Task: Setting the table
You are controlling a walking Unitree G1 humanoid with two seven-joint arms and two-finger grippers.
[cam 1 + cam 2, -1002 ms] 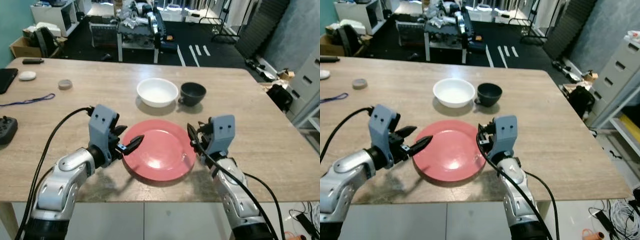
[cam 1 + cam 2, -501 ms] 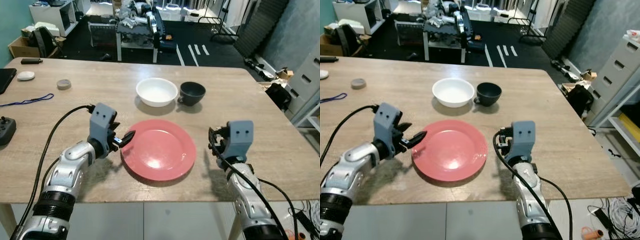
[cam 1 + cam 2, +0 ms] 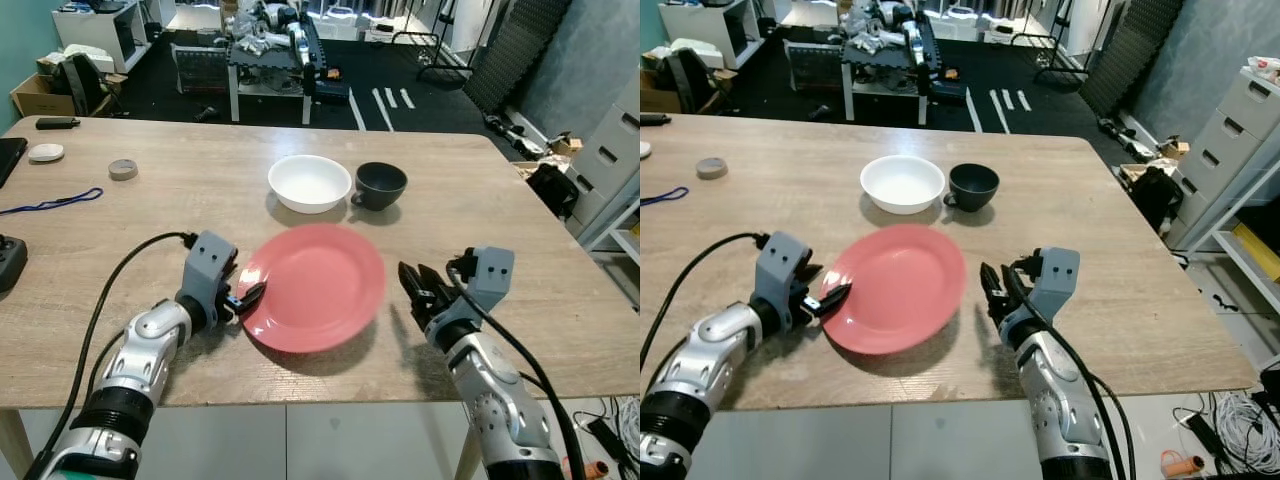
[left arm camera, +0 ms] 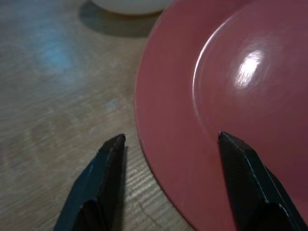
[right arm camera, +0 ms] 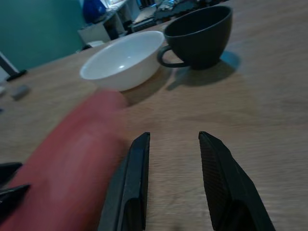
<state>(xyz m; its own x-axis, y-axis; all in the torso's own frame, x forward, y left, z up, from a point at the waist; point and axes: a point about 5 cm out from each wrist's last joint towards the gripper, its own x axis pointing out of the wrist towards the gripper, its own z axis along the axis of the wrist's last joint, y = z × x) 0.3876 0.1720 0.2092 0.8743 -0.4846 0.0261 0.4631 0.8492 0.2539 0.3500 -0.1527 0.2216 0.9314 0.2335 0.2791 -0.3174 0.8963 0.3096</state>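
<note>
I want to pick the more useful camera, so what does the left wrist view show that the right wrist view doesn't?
Left wrist view alone: the left claw with its fingers spread across the near rim of the red plate, whose glossy face reads sharply.

Right wrist view alone: the right claw open over bare table, and the black cup by the white bowl.

Both: the plate, blurred in the right wrist view, the bowl and the wooden tabletop.

Lab or workshop space, not lived-in home. Large wooden table (image 3: 150,210) stands on light tiled floor, in front of dark floor (image 3: 400,70) marked with white tape strips (image 3: 391,98). Behind table, metal cart (image 3: 268,70) piled with robot parts and cables. White shelving (image 3: 105,25) and cardboard box (image 3: 35,95) at left by teal wall; grey drawer cabinet (image 3: 1230,150) at right; loose cables (image 3: 1240,420) on floor.
</note>
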